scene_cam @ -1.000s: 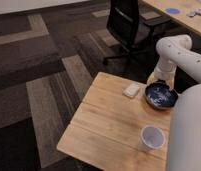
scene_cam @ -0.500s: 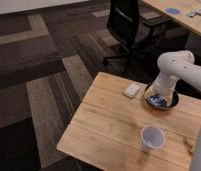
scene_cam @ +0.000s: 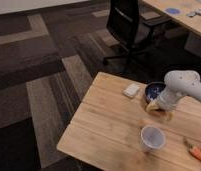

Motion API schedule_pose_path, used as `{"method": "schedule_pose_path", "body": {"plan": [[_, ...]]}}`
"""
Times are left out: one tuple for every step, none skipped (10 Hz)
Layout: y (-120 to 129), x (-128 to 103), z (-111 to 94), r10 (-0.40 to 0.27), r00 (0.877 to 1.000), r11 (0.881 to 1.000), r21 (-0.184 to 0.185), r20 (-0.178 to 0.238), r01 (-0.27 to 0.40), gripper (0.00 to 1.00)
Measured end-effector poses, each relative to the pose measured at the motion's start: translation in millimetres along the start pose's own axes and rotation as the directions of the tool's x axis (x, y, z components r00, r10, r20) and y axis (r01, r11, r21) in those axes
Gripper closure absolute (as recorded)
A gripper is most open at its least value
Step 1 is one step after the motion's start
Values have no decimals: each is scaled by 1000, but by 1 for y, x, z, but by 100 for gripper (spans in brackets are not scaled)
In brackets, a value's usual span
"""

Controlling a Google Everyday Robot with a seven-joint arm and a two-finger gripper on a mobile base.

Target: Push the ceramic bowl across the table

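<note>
The claw [scene_cam: 153,106] sits low on the table [scene_cam: 109,125], touching the ceramic bowl [scene_cam: 154,90] just behind it.

the gripper [scene_cam: 153,105] sits at the ceramic bowl [scene_cam: 155,91]; white block [scene_cam: 131,90] just left, paper cup [scene_cam: 152,138] below; bare table [scene_cam: 106,120] lower left.

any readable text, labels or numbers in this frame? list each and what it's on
None readable.
ceramic bowl: pale patterning inside, no lettering.
Paper cup: plain, no print visible.
White block: no marking can be made out.
Far desk: blue disc and small items, too small to read.
Gripper: at the bowl's near rim over the table, no label seen.
</note>
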Motion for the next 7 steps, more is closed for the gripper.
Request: {"method": "schedule_pose_path", "body": {"plan": [[-3,-16,5,-17,1000,1000,2,-11,17,35],[1,-25,6,-31,999,1000,3,-11,31,35],[4,-49,4,-54,999,999,5,-1,54,35],[8,-71,2,-70,997,998,-1,19,70,35],[11,-105,-4,-78,995,997,-2,61,78,35],[11,-127,-13,-84,992,996,5,94,84,35],[20,-151,-31,-101,985,995,25,140,98,35]]}}
